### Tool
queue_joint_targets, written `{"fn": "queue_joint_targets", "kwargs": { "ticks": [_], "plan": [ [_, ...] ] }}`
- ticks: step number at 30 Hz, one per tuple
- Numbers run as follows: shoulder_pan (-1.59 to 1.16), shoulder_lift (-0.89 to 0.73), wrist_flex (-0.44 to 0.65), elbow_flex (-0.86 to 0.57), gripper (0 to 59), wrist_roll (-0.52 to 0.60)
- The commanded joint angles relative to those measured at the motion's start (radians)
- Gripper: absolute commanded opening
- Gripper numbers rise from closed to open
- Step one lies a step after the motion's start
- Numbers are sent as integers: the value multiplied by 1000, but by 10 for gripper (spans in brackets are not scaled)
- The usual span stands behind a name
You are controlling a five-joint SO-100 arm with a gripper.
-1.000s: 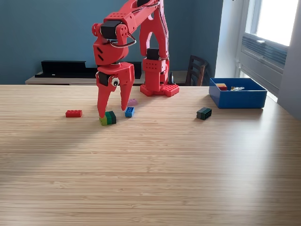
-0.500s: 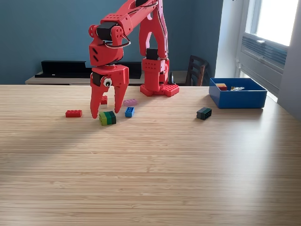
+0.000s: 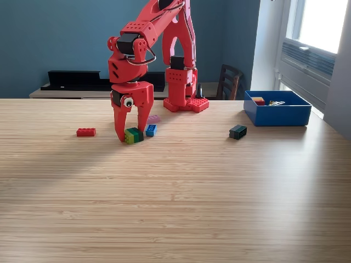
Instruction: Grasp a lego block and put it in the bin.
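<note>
My red gripper (image 3: 131, 135) points down at the table with its two fingers closed on either side of a green and yellow lego block (image 3: 134, 135), which still rests on the wood. Right beside it lies a blue block (image 3: 151, 130), with a pale purple block (image 3: 154, 118) just behind. A red block (image 3: 85, 132) lies toward the exterior view's left and a dark green block (image 3: 237, 131) toward its right. The blue bin (image 3: 277, 114) stands at the far right and holds a red block (image 3: 258, 101) and some small pieces.
The arm's red base (image 3: 185, 104) stands on the table behind the blocks. A dark chair (image 3: 229, 82) sits behind the table near the bin. A low dark shelf (image 3: 74, 80) runs along the back wall.
The gripper lowered a little, its fingers narrowing around the green and yellow block. That block slid a little to the right, closer to the blue block.
</note>
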Motion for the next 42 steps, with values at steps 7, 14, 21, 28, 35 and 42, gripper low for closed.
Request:
{"fn": "queue_joint_targets", "kwargs": {
  "ticks": [7,14,21,28,35,42],
  "plan": [
    [8,83,-23,-32,1,-37],
    [2,83,150,-265,1,-124],
    [-97,83,420,-673,0,-247],
    [-410,83,627,-948,0,-365],
    [-847,83,647,-884,0,-434],
    [-1259,74,647,-845,0,-382]
  ]
}}
